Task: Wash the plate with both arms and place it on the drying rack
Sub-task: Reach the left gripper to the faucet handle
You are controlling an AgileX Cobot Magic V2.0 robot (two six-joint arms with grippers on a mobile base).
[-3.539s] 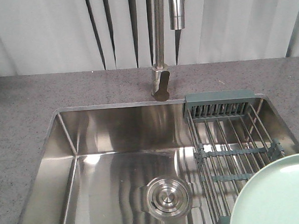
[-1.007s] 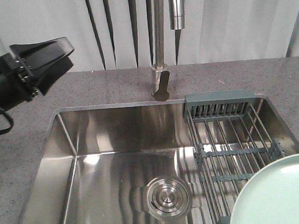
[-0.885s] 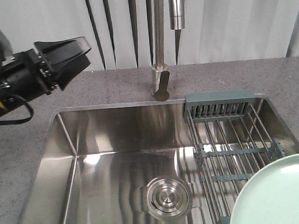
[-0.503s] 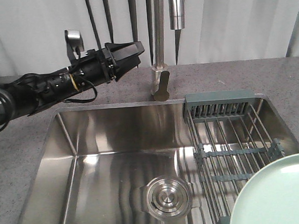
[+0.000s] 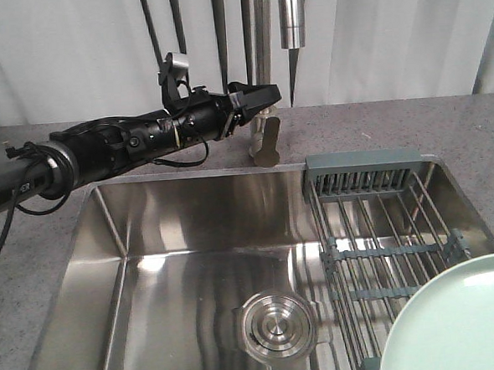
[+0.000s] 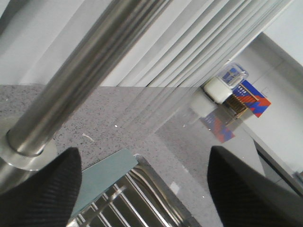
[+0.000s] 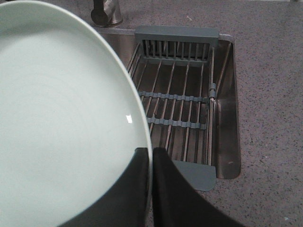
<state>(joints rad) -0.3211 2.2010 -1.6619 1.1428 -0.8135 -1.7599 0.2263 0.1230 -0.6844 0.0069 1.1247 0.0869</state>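
Beside faucet [image 5: 260,50] stem: left gripper [image 5: 267,98], fingers spread wide, nothing held. Best to drop squarely onto lever [image 5: 266,142], straddle it before closing, steer clear of stem. Over near end of drying rack [image 7: 177,97], well apart from that gripper: plate [image 7: 61,109], rim pinched tight by right gripper [image 7: 150,179], above sink [image 5: 108,244]

Grey, perhaps stone, countertop [image 5: 445,127]; inset sink [image 5: 190,214]
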